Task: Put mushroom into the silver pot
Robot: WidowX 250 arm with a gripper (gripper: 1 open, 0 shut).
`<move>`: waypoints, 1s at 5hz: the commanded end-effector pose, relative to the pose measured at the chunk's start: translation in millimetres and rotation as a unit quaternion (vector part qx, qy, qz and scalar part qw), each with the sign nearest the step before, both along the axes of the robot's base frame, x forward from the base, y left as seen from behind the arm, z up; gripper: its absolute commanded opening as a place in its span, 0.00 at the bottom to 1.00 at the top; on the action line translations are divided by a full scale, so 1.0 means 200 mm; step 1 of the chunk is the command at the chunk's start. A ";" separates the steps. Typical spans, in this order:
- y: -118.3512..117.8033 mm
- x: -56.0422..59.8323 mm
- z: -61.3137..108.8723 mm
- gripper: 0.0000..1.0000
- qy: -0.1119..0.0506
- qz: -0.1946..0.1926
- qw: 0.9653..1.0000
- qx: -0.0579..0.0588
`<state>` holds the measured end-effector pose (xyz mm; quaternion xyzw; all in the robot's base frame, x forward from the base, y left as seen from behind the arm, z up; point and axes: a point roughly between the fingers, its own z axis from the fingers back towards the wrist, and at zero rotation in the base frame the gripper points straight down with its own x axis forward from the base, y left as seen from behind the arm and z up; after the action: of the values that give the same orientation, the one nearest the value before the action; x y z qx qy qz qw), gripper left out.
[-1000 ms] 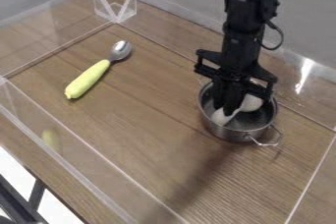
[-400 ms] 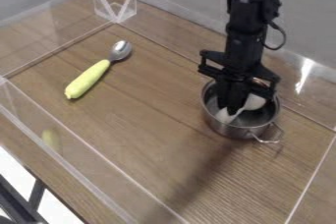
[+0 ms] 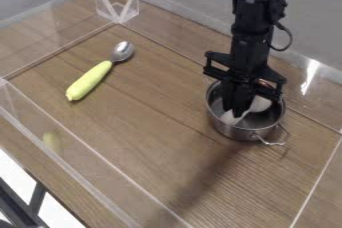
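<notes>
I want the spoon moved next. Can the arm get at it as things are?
Probably, but not at once. The spoon lies in the open with nothing over it; the yellow piece is its handle. The gripper is shut down inside the pot, so it must lift out first.

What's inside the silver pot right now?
The gripper reaches down into the silver pot. Beneath it shows something cream-white, apparently the stem of the mushroom. The gripper covers part of the cap and most of the pot's floor; whether it grips the mushroom is unclear.
</notes>
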<state>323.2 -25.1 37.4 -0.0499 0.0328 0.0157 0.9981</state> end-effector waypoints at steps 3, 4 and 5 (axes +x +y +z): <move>-0.05 0.03 0.05 0.00 -0.009 -0.011 1.000 -0.012; -0.05 0.02 0.05 0.00 -0.005 -0.012 1.000 -0.014; -0.06 0.02 0.05 0.00 -0.002 -0.013 1.000 -0.016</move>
<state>320.7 -29.9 37.5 -0.0599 0.0492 0.0079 0.9970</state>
